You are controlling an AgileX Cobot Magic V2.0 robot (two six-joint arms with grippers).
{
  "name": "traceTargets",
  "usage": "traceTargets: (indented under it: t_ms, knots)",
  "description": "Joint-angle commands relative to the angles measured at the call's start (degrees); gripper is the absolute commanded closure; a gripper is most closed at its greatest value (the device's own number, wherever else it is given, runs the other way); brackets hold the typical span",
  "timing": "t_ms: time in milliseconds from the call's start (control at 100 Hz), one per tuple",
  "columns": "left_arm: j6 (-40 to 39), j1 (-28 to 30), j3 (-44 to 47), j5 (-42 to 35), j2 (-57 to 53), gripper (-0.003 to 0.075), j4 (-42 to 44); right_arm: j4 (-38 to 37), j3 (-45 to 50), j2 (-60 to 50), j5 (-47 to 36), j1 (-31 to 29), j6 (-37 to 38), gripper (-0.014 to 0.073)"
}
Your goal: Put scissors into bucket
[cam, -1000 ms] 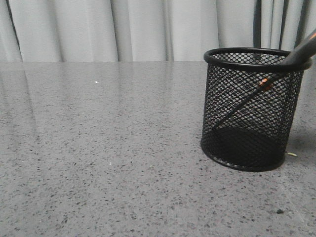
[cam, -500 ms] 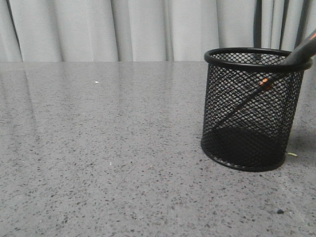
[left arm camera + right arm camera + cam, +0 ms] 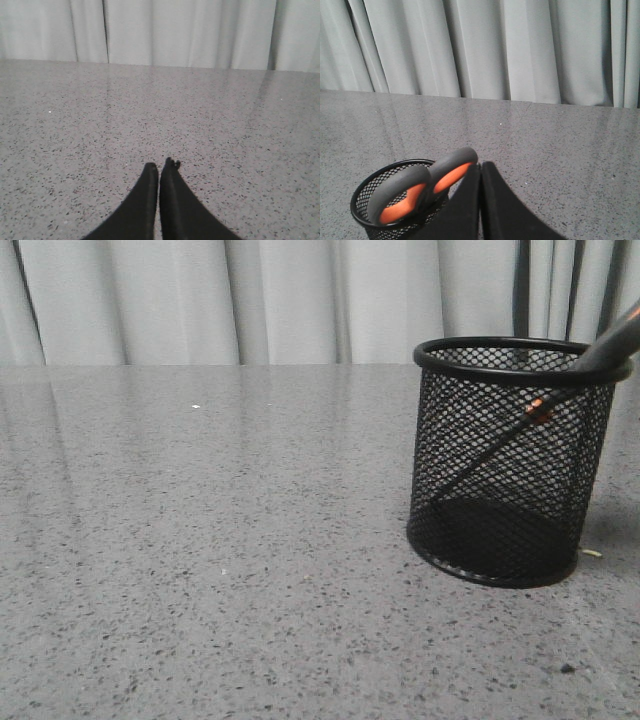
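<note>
The black wire-mesh bucket (image 3: 510, 465) stands upright on the grey table at the right in the front view. The scissors (image 3: 540, 410) stand inside it, blades down and slanted, orange pivot showing through the mesh, a grey handle leaning over the right rim. In the right wrist view the bucket (image 3: 370, 200) holds the scissors' grey and orange handles (image 3: 420, 187), which stick out above the rim. My right gripper (image 3: 480, 167) is shut and empty, right beside the handles. My left gripper (image 3: 161, 165) is shut and empty, low over bare table. Neither gripper shows in the front view.
The speckled grey table (image 3: 220, 540) stretches to the left of the bucket. A pale curtain (image 3: 300, 300) hangs behind the table's far edge. A small pale scrap (image 3: 592, 553) and a dark speck (image 3: 567, 668) lie on the table near the bucket's base.
</note>
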Motion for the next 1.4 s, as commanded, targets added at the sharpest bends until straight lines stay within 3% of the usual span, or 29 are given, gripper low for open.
traceTargets:
  t_ms: [0, 660, 830, 1100, 1310, 1390]
  knots:
    - [-0.6, 0.2, 2.3, -4.0, -1.7, 0.0740, -0.9, -0.6, -1.6, 0.7, -5.0, 0.1, -0.5, 0.0650]
    - [-0.6, 0.2, 2.3, -4.0, -1.7, 0.0740, -0.9, -0.6, -1.6, 0.7, -5.0, 0.1, -0.5, 0.0650]
    - [-0.6, 0.2, 2.3, -4.0, -1.7, 0.0740, -0.9, -5.5, 0.0, 0.7, -5.9, -0.2, -0.5, 0.0650]
    - [-0.6, 0.2, 2.3, -4.0, -1.7, 0.0740, -0.9, -6.0, 8.0, -1.9, -8.1, -14.1, -0.5, 0.0650]
    - [-0.6, 0.2, 2.3, -4.0, -1.7, 0.0740, -0.9, -7.0, 17.9, -12.2, -10.7, -15.9, -0.5, 0.0650]
    - [-0.6, 0.2, 2.3, -4.0, -1.6, 0.0740, -0.9, -8.9, 17.7, -13.2, -5.8, -15.9, -0.5, 0.0650]
